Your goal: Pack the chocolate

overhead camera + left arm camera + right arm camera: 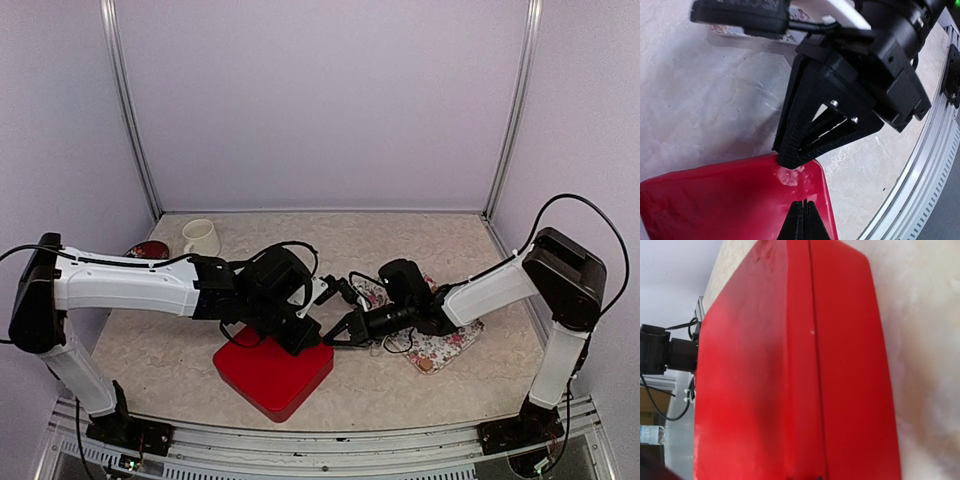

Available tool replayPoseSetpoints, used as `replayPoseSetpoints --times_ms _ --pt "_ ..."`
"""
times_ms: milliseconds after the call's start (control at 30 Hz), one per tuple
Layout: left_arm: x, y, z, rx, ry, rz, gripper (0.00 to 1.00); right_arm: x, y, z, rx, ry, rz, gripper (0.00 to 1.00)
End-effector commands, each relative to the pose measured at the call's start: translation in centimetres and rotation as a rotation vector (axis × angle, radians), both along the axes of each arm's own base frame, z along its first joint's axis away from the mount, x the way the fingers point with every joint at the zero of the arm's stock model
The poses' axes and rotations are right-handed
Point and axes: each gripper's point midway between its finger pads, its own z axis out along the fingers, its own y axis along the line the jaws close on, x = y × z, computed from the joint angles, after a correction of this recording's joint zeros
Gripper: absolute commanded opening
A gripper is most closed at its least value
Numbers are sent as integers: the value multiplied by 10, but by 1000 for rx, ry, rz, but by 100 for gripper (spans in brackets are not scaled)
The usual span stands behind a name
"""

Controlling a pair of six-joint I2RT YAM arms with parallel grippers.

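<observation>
The red box sits closed under its lid near the table's front, and it fills the right wrist view. My left gripper hovers shut and empty just above the lid near its right corner. My right gripper comes in from the right with its fingertips together, touching the lid's edge at that same corner. No chocolate shows plainly. A small tan lump lies at the floral tray's near corner, too small to identify.
The floral tray lies right of the box, partly under the right arm. A white mug stands at the back left, with a dark red object beside it. The table's metal front rail runs close by the box.
</observation>
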Motion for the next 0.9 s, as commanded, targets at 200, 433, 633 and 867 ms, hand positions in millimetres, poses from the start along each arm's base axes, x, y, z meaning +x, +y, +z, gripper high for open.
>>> replayPoseSetpoints --times_ms 200,433,633,867 --pt "-40 -3 -86 164 110 -113 0 -33 -22 -68 -133 161 24 0" --pt "-8 -6 -11 69 -4 -43 0 -30 -19 -65 -127 141 25 0" --pt "5 -4 41 -8 -70 2 0 -28 -19 -65 -134 130 24 0" --pt "-13 -7 -8 50 4 -50 0 -27 -19 -71 -145 131 24 0"
